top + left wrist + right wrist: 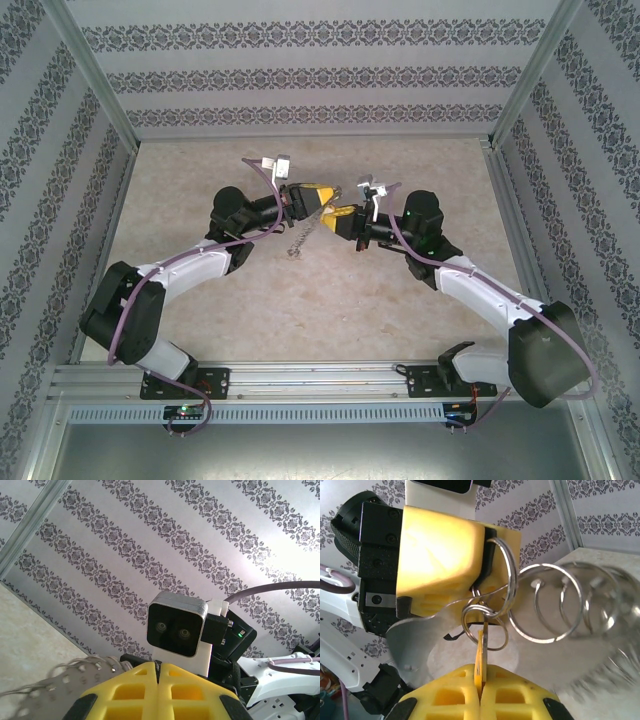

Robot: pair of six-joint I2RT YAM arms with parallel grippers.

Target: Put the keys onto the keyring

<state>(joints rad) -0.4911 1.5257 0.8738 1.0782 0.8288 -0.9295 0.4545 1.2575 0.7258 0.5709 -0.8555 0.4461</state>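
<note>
Left side first: the left pincer (158,667) is pressed together, and from the right wrist view it's pinching one loop of the keyring (511,569) at its tip. The rest of the keyring is a coil of grey wire loops that trails off to the left and dangles above the table (300,310), not resting on it. A flat silver tab (415,640) hangs off the same bunch; can't tell if that's another key or just a fob.

Moving right, the right pincer (480,680) is clamped on the key (481,652), brass blade edge-on, head pointing up into the small rings just under the left pincer. The two pincers are nearly nose to nose mid-table.

So I'd say this is the threading step, head right at the ring. Whether it's actually on the wire, too tangled to tell. Next move probably needs a tiny twist-and-slide along the wire while the left holds firm.
</note>
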